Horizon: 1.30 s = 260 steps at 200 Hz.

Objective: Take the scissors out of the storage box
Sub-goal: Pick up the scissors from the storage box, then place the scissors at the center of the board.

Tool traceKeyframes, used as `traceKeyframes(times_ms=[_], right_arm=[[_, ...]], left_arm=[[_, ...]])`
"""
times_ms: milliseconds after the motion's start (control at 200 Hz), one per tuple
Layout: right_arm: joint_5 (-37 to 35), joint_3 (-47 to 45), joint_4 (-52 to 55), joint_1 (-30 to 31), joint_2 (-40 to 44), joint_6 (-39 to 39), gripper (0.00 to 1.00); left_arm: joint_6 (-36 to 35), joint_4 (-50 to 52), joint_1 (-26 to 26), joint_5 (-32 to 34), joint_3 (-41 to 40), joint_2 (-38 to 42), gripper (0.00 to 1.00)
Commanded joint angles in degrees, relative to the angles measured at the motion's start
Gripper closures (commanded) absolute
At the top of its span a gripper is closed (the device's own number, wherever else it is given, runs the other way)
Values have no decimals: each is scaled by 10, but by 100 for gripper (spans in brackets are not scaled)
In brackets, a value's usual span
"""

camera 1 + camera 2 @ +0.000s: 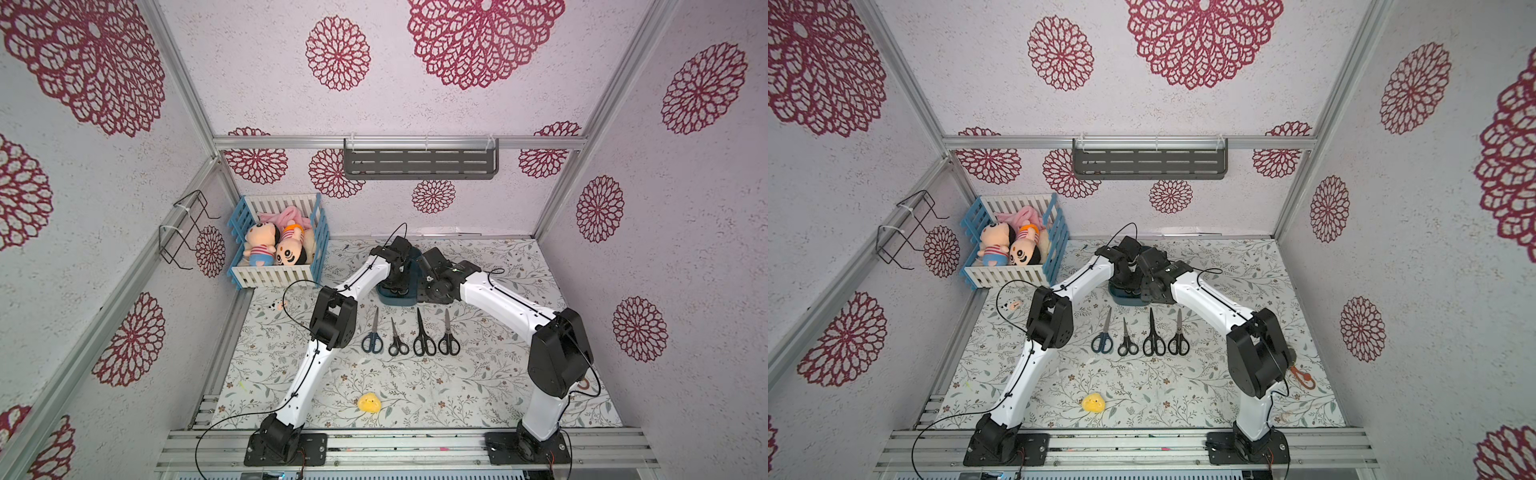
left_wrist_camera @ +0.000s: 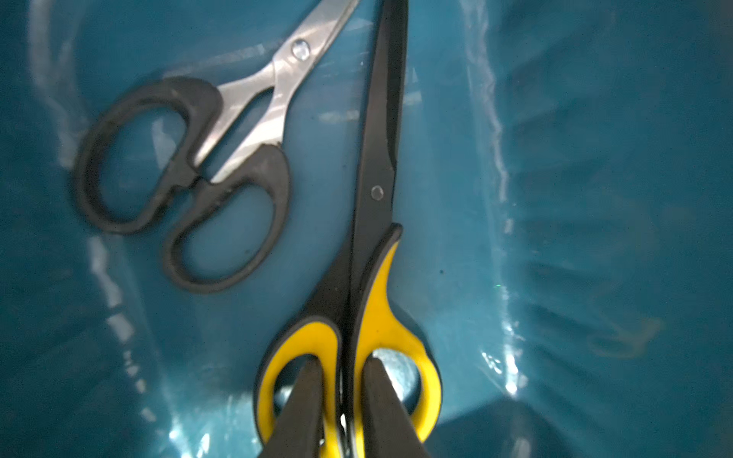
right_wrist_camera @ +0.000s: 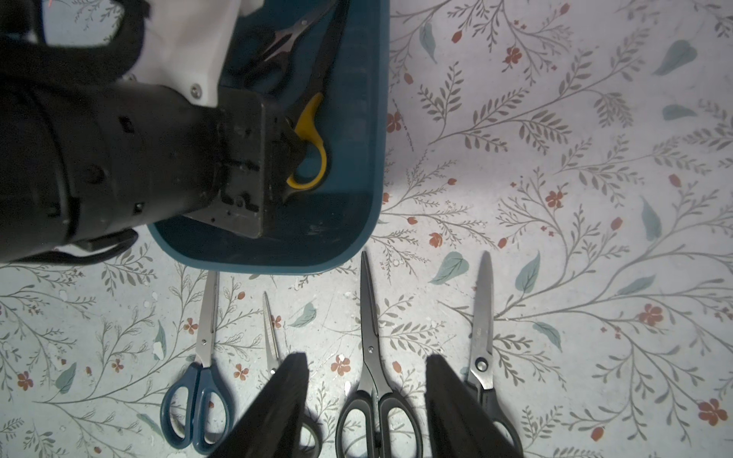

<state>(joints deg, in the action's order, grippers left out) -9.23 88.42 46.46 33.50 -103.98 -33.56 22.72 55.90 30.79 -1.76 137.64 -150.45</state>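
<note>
The dark teal storage box point(image 1: 397, 300) point(image 3: 380, 119) sits mid-table under both wrists. Two scissors lie in it: a yellow-and-black pair point(image 2: 377, 317) point(image 3: 313, 119) and a black-handled pair point(image 2: 190, 178) beside it. My left gripper point(image 2: 343, 363) reaches down into the box with one finger through each yellow loop, shut on the bars between them. Several scissors lie in a row on the table in front of the box: a dark blue pair point(image 1: 372, 343) point(image 3: 196, 408) and three black pairs point(image 1: 424, 343). Above that row, my right gripper point(image 3: 365, 359) hangs open, holding nothing.
A blue-and-white slatted crate point(image 1: 270, 276) holding dolls stands at the back left. A small yellow plush point(image 1: 369, 403) lies near the front edge, and a tiny toy point(image 1: 276, 306) lies left of the left arm. A grey shelf point(image 1: 419, 163) hangs on the back wall.
</note>
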Motion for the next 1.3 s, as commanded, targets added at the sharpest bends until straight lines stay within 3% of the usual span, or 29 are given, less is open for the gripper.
traceKeyframes(times_ms=[0,200,400,595,825,1031,1296], right_arm=[[-19,20,-8,-2,11,9,47],[-29,17,-17,-8,31,7,47],[-25,10,-33,-10,50,7,47],[-8,36,-53,-10,17,21,47],[3,194,-47,-5,-104,34,47],[11,286,-38,-5,-188,33,47],[-6,333,-36,2,-265,-10,48]], left_arm=[[41,-18,-9,-27,-1,58,90],[113,-82,-35,-39,-61,170,93],[116,-44,-46,24,-118,254,92],[127,-43,-51,66,-309,412,90],[157,-64,-53,82,-550,555,89],[175,-141,-52,64,-696,568,89],[166,-182,-52,62,-740,523,90]])
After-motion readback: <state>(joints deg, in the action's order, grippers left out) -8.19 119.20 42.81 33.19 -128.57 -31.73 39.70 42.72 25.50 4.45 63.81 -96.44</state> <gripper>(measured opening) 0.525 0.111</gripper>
